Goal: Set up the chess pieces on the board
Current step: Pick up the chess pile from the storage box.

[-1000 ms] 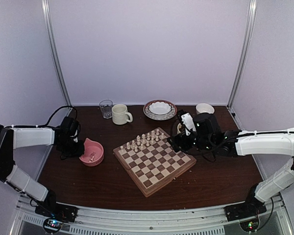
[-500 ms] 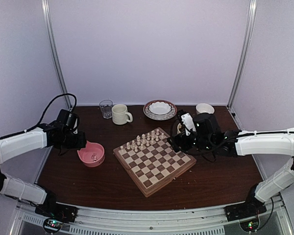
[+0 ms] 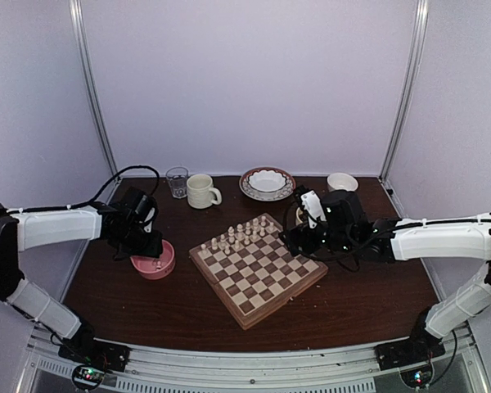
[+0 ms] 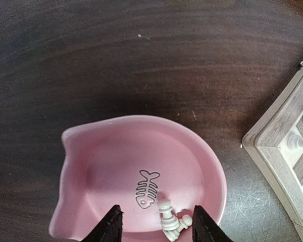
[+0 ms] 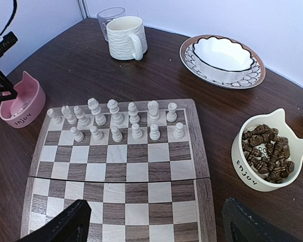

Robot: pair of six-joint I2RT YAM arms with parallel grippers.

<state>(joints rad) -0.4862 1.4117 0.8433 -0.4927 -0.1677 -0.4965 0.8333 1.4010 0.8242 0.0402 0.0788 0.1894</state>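
The left gripper [image 4: 157,223] is back over the pink bowl [image 4: 70,151]. A second ago it sat low at the bowl's rim with its jaws shut. Half a second ago it had drawn off to the side with the jaws parted, and now it hangs directly above the bowl, looking down into it. No piece came away with it, and the white rows on the board [image 5: 203,151] look the same as before. We read this as a failed or abandoned grab followed by a fresh approach, so the task has not advanced in this last second.

The left gripper's jaws stand partly apart and hold nothing. The last pale chess pieces [image 4: 170,222], two or so lying tangled on the bowl's floor, sit right beneath it and between its two fingertips. We cannot tell whether the tips touch them yet. The fish-bone drawing lies just ahead of the tips, and the board's corner is off to one side, well apart.

The right gripper [image 5: 156,224] hovers with its jaws wide and empty above the board's bare squares. The white pieces on the board [image 5: 113,121] stand ahead of it in two rows, and the front row looks a couple of pawns short. A cream bowl [image 5: 242,164] of dark pieces [image 5: 267,146] waits to one side of it, untouched.
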